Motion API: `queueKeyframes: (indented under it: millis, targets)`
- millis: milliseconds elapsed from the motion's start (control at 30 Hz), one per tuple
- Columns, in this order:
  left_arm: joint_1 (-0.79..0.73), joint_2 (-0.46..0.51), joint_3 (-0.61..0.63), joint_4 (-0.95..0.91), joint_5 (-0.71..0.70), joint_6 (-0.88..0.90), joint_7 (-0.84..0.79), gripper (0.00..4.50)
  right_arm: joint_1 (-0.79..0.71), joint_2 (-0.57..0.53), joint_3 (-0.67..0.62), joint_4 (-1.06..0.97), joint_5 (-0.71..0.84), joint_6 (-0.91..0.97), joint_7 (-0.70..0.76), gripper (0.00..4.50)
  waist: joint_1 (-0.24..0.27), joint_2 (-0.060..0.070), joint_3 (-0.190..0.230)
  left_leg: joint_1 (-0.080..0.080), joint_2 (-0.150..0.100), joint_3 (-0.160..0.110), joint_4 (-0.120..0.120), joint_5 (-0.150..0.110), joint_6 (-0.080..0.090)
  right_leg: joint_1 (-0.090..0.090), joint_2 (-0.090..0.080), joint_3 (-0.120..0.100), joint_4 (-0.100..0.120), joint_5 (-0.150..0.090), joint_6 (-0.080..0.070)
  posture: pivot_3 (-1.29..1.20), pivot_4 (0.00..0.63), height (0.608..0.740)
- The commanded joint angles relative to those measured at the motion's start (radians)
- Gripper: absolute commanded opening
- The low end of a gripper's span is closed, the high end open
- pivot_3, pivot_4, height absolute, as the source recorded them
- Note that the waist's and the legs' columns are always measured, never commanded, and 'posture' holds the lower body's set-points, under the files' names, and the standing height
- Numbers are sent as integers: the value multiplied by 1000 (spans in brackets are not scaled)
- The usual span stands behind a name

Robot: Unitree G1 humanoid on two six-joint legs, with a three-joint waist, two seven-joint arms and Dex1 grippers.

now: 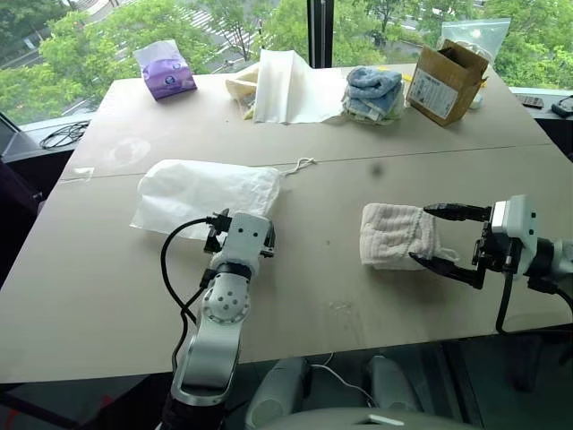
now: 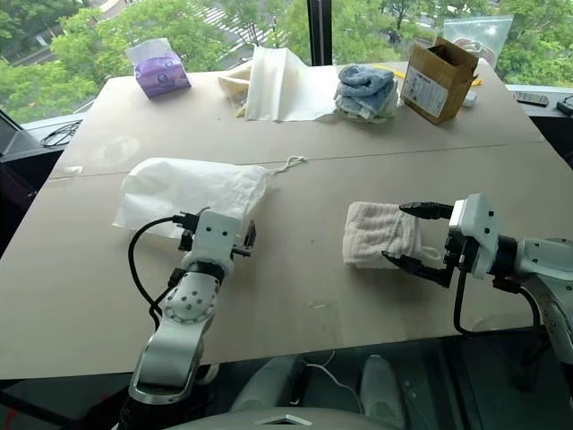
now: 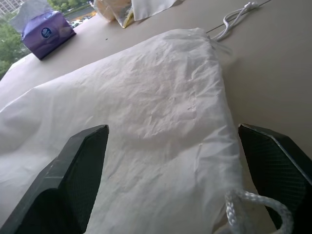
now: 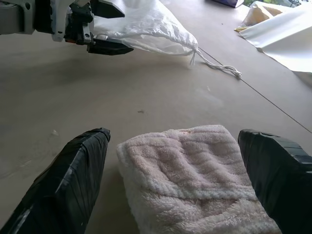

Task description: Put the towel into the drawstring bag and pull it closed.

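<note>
Two things matter here and neither has been joined up yet, so the job is basically at the starting line. Biggest first: the desk (image 1: 376, 296), a big tan surface with a seam running across it, carrying everything. On it, the drawstring bag (image 1: 201, 193) lies flat and crinkly, mouth uncinched and facing the towel with its cord (image 1: 300, 166) trailing loose just past the opening. Well apart from the bag, on the robot's right side, sits the towel (image 1: 394, 235), still folded, flat on the desk and definitely not inside anything.

The left gripper (image 3: 175, 185) is moving in at the near edge of the bag, fingers spread wide on either side of the fabric with nothing pinched; from the wrist view the cloth runs between them but I wouldn't call it a hold. The right gripper (image 1: 443, 237) is just beside the towel, jaws wide open and straddling its near end, not clamped on it.

So, my read: nothing done yet. Left to do is grab the towel, open the bag's mouth, stuff it in, then tug the cord shut.
</note>
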Motion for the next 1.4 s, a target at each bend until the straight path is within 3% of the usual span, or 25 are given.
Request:
queueKeyframes:
  millis: [33,67,133,200,233,433,533,800,1100,1200,1400]
  targets:
    - [8,-3,6,-48,31,-57,18,2808,-10,-3,-11,-14,4,-14,11,4500,1,0,0,0,0,0,0,0,0,0,0,0,0,0,0,0,150,740]
    - [10,-8,7,-48,33,-56,17,2628,-9,-2,-11,-13,3,-15,12,4500,1,0,0,0,0,0,0,0,0,0,0,0,0,0,0,0,150,740]
    - [11,-17,12,-44,37,-56,17,1425,-9,0,-11,-11,0,-17,12,4500,2,0,0,0,0,0,0,0,0,0,0,0,0,0,0,0,150,740]
    - [9,-21,19,-39,45,-58,20,690,-7,2,-12,-8,-2,-18,12,4500,2,0,0,0,0,0,0,0,0,0,0,0,0,0,0,0,150,740]
    - [8,-23,20,-38,49,-58,22,75,-6,2,-13,-6,-3,-20,13,4500,2,0,0,0,0,0,0,0,0,0,0,0,0,0,0,0,150,740]
    - [-12,-36,111,-40,-7,-113,12,75,-2,42,-22,9,-29,8,-82,4500,1,0,0,0,0,0,0,0,0,0,0,0,1,0,0,0,150,740]
    - [-34,-15,162,-40,-70,-187,-35,75,-24,102,-50,32,1,155,-249,4500,1,0,0,0,0,0,1,0,0,0,0,0,2,0,0,0,150,740]
    - [-113,66,218,71,-167,-334,-147,75,-93,225,17,68,-3,457,-516,4500,-4,0,0,0,0,0,2,0,0,-1,0,0,3,0,0,0,150,740]
    - [-191,85,240,124,-300,-343,-251,75,-124,382,64,101,-11,629,-679,4500,-6,-1,-1,-2,-1,2,3,0,-1,-7,-1,2,12,0,0,0,150,740]
    - [-205,90,242,134,-320,-338,-271,75,-147,490,29,70,59,730,-760,4500,-12,-2,-2,0,0,3,3,1,-2,-7,0,3,13,0,0,0,150,740]
    - [-244,92,234,162,-362,-329,-315,75,-130,477,132,1,42,816,-738,4500,-24,-2,-2,1,0,3,3,2,-4,-7,1,4,17,0,0,0,150,740]
